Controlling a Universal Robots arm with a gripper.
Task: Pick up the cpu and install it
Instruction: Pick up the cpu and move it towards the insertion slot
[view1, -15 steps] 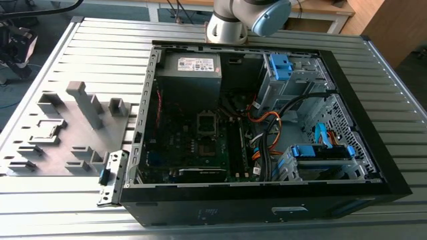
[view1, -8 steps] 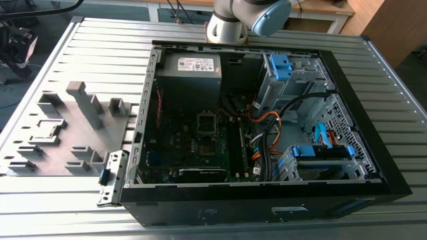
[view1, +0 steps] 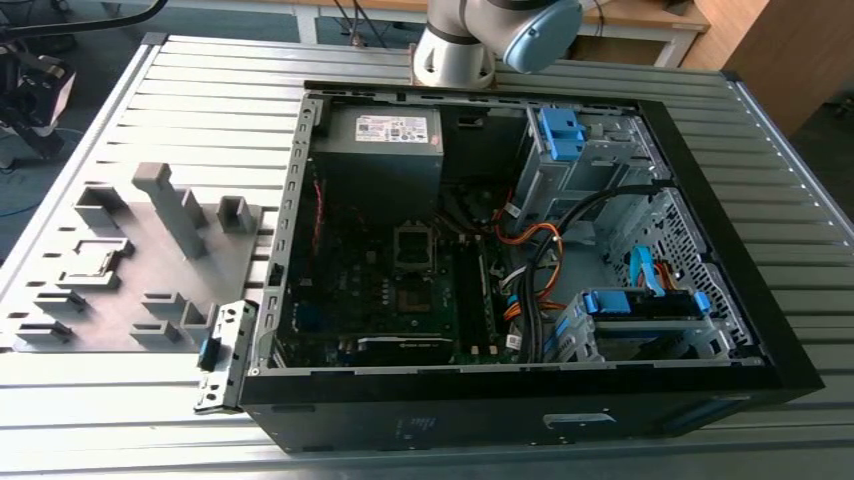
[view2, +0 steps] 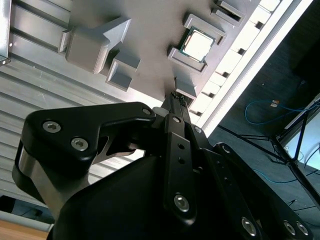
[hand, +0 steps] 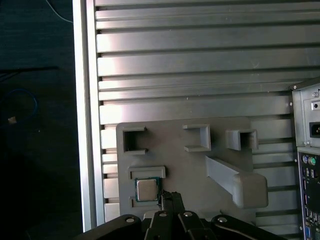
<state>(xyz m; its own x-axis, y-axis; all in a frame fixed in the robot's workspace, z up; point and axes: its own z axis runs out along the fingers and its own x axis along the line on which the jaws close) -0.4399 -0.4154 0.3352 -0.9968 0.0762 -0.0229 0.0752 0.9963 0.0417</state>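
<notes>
The cpu (hand: 146, 189) is a small silvery square chip lying flat in a square pocket of the gray fixture plate (hand: 190, 165). It also shows in the second wrist view as the cpu (view2: 195, 44). My gripper (hand: 170, 196) hangs above the plate, its tips just beside the chip's pocket and apart from it. The fingers (view2: 175, 100) meet at a point with nothing between them. The open computer case (view1: 534, 250) lies on its side, with the silver-framed socket (view1: 414, 246) in the middle of its board.
The fixture plate (view1: 147, 265) sits to the exterior view's left of the case, with tall gray blocks (hand: 235, 180) and several raised holders. Ribbed metal table (view1: 107, 400) runs under everything. Orange and black cables (view1: 534, 270) and blue drive bays crowd the case's right half.
</notes>
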